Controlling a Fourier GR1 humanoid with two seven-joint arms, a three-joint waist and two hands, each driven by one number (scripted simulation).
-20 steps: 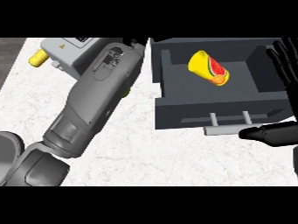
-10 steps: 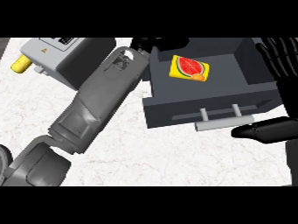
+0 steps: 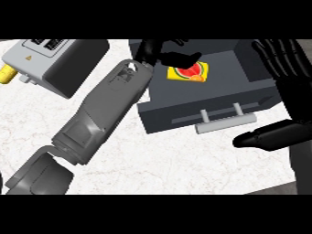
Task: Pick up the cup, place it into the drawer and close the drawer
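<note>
Cup (image 3: pixel 188 73) lies in open drawer (image 3: pixel 206 116); left hand (image 3: pixel 164 55) fingers seemingly uncurled above it, right hand (image 3: pixel 293 87) fingers straight.

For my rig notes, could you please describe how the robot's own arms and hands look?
Both forearms are smooth grey shells; the left forearm is built of tapered segments with a recessed panel near the wrist. The left hand and right hand are black, with ridged, segmented fingers. No cables or markings show.
</note>
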